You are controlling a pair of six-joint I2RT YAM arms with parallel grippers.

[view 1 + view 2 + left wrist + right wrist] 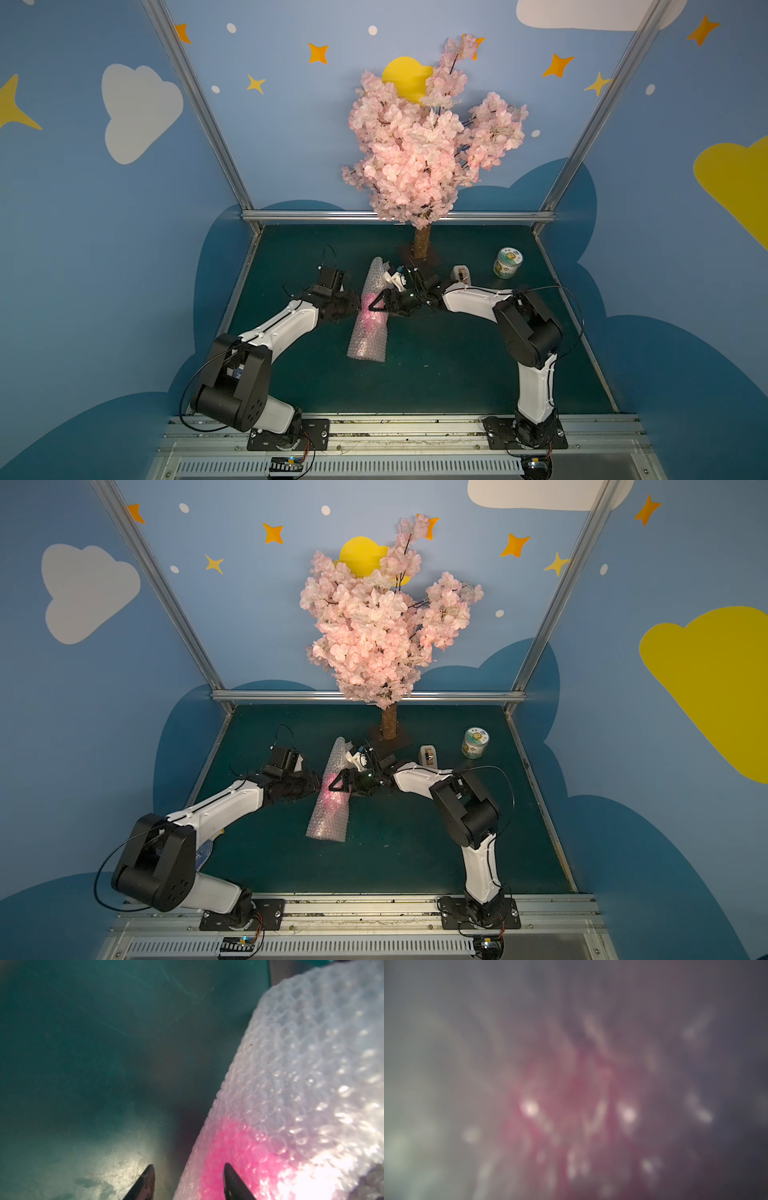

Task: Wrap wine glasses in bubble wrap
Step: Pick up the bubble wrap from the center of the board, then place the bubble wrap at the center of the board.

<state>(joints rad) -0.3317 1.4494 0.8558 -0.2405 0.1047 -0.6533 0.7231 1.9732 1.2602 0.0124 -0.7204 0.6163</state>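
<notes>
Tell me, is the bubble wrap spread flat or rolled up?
Rolled up. The bubble wrap forms a long tube on the table, and the pink goblet shows through it from inside.

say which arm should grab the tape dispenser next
Right, probably: the tape dispenser lies beside its forearm; the left gripper sits beyond the bubble wrap. The right gripper is over the wrap, though.

Twin arms, the left arm (pixel 282 324) and right arm (pixel 478 297): white moulded links between black joint housings, thin black cable (pixel 181 401) looping alongside, black base plate (pixel 289 434) fixed by bright screws. Fingers (pixel 145 1184) of the left pincer (pixel 188 1165): dark, tapered, possibly rubber-faced.
</notes>
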